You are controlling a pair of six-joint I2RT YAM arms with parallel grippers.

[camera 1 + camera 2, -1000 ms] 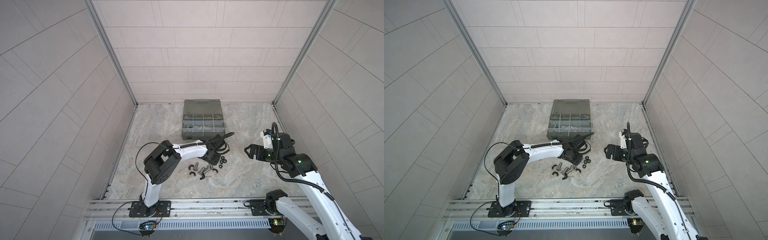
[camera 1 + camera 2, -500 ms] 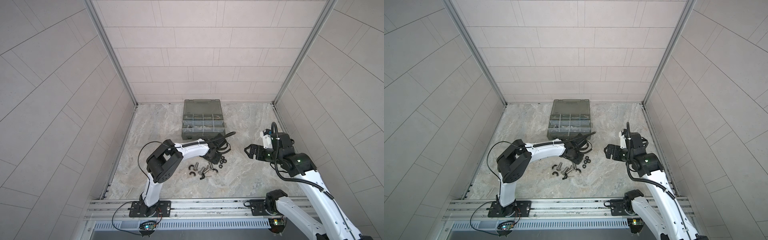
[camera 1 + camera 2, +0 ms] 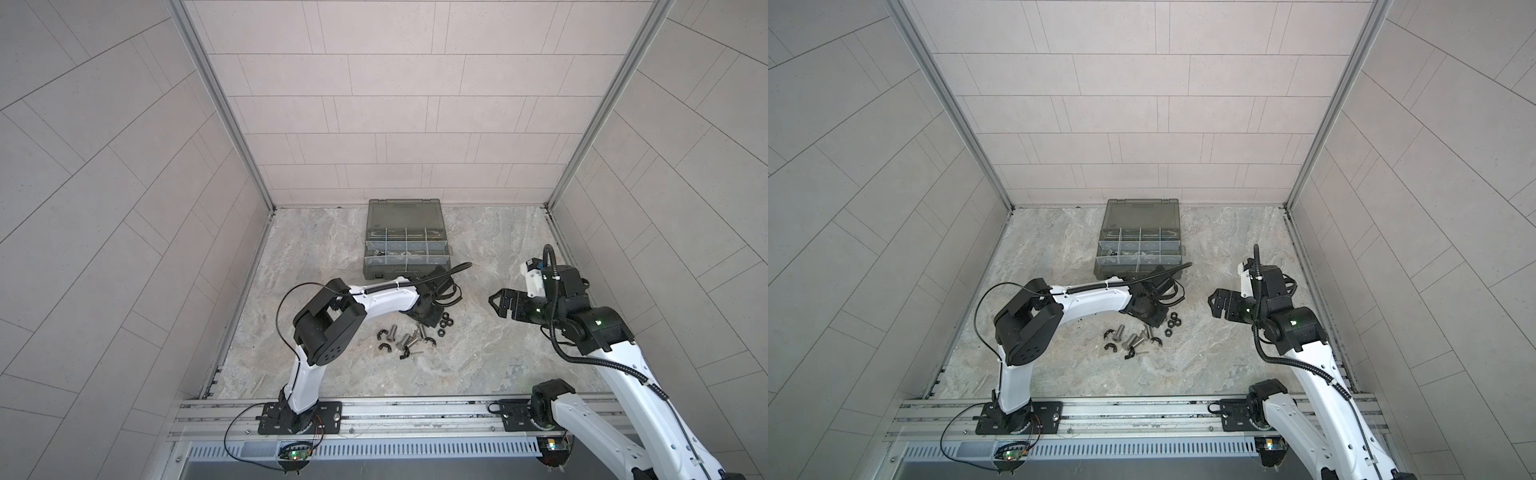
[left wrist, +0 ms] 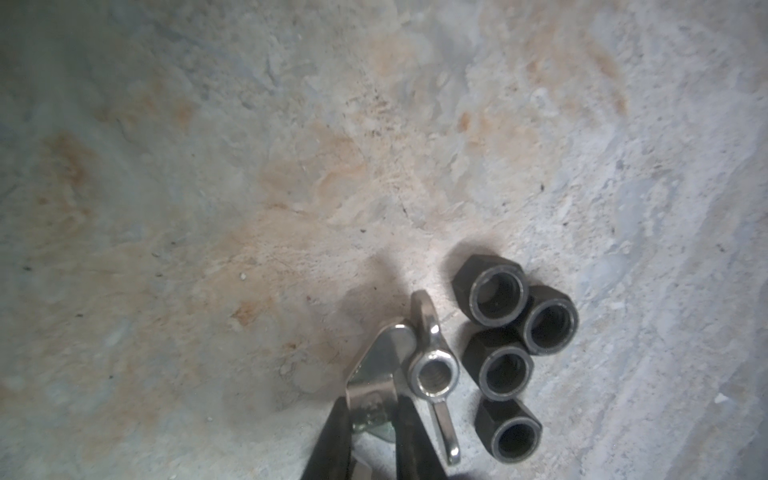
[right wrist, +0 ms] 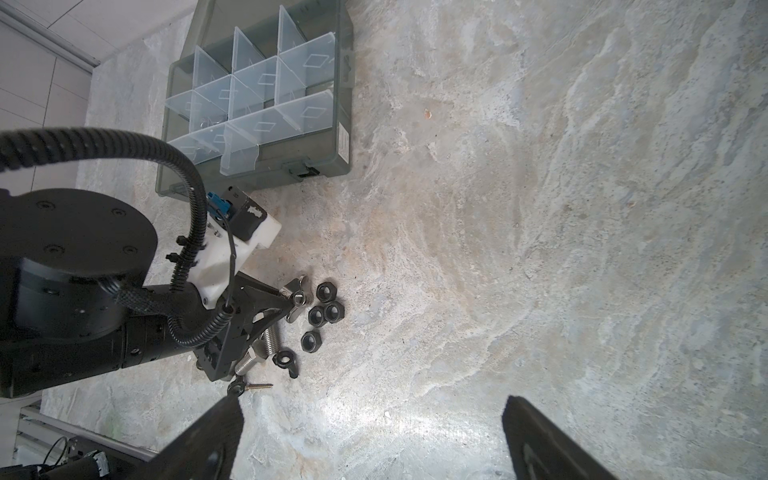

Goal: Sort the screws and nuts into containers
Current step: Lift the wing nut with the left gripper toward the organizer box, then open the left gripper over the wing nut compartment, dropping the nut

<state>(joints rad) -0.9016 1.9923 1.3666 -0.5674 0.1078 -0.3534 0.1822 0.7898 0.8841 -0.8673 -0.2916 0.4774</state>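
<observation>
Since the earlier frame, the left arm's elbow has shifted slightly; its gripper remains low at the pile, and the right arm has not moved.

The left gripper stands nearly closed. Its two dark fingers press on either side of a flat-lying silver metal winged nut, which rests on the marbled grey stone-pattern table. A second silver winged nut, threaded ring facing up, touches the first.

Just beside these sit four black hexagonal metal nuts, clustered and touching one another. In both top views this cluster lies at the right edge of the pile.

Short silver metal bolts and small black hooked clips lie scattered to the left of the gripper, all on the table.

Behind the pile, the dark grey-green plastic organiser case stands open, its lid laid back; pale translucent dividers form its compartments.

The right gripper hangs well apart on the right, jaws spread wide and empty.
</observation>
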